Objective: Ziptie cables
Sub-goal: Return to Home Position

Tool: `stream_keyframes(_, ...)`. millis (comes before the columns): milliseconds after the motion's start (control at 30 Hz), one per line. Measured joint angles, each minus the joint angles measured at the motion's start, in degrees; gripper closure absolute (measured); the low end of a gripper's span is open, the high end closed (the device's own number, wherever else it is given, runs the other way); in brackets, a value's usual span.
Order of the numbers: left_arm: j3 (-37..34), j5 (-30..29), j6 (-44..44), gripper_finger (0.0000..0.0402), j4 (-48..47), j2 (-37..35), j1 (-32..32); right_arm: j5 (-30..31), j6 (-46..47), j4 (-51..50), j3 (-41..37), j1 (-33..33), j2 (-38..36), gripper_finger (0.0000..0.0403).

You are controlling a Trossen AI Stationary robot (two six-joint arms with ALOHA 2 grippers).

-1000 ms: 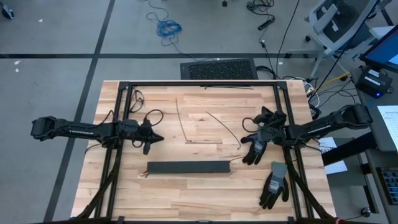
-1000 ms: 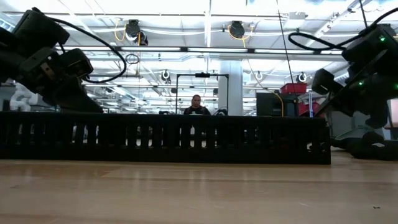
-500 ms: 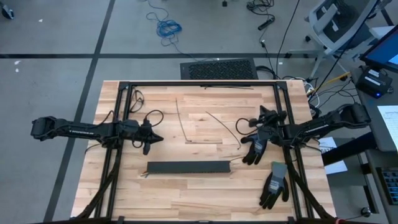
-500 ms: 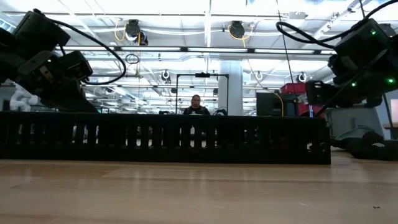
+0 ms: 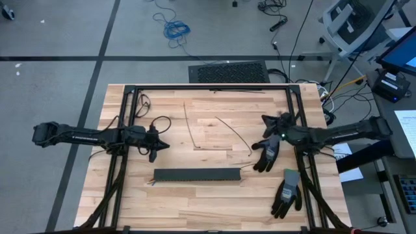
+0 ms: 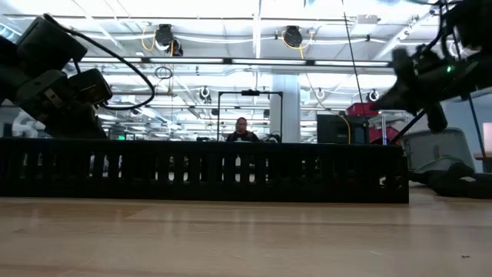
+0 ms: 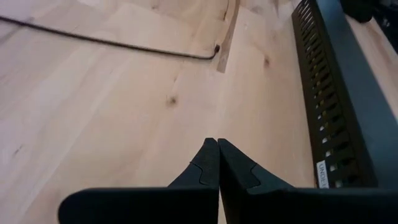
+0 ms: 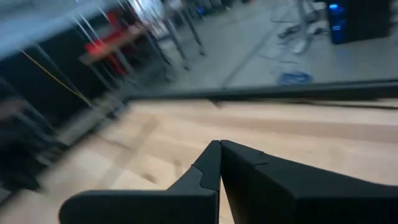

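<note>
Just a few thin cables show; I guess the rest are inside the shut duct [image 5: 196,175] on the table [image 5: 195,205]. They'd be light n floppy, so grab the bundle's middle. L gripper [image 7: 217,143] n R gripper [image 8: 219,144] are both pinched tight, holding nothing.

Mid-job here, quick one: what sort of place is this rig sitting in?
Looks like a robotics lab or workshop: a wide open hall with a person far behind the table, a blue cord loose on the grey floor, and an office chair beside a monitor.
</note>
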Motion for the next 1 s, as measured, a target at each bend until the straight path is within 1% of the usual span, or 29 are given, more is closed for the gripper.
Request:
stream_keyframes(100,0.0,0.0,0.0,0.0402,0.3,-0.7,0.0,-0.8,0.0,0.0,0.0,0.0,-8.0,0.0403)
stream_keyframes(200,0.0,0.0,0.0,0.0402,0.3,-0.7,0.0,-0.8,0.0,0.2,0.0,0.0,-14.2,0.0403)
stream_keyframes(567,0.0,0.0,0.0,0.0402,0.4,-0.7,0.0,-0.9,0.0,0.1,0.0,0.0,-30.8,0.0403)
stream_keyframes(700,0.0,0.0,0.0,0.0402,0.4,-0.7,0.0,0.4,-0.1,4.4,-0.1,0.0,-30.8,0.0403)
stream_keyframes(1000,0.0,0.0,0.0,0.0402,0.7,-0.7,0.0,0.5,-0.1,4.0,-0.1,0.0,-30.9,0.0403)
